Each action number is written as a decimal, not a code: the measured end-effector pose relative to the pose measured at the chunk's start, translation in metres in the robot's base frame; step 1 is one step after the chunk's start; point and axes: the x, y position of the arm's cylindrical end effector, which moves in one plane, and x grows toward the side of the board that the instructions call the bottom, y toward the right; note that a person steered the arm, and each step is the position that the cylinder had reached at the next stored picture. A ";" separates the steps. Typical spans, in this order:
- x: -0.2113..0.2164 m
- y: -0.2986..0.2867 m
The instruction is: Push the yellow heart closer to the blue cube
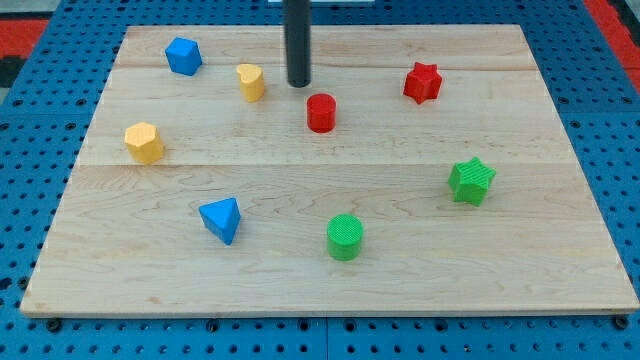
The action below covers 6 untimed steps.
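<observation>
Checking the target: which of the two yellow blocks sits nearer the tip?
The yellow heart, just to the view's left of my tip; the other yellow block lies far off toward the board's left edge.

Pale wooden board [330,270] of joined planks with visible grain, lying on a blue pegboard surface [30,200] dotted with regular rows of holes, red patches at the view's top corners [612,20], even, soft overhead lighting
</observation>
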 end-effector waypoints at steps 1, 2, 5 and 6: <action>-0.030 -0.090; -0.033 -0.140; -0.018 -0.197; -0.023 -0.246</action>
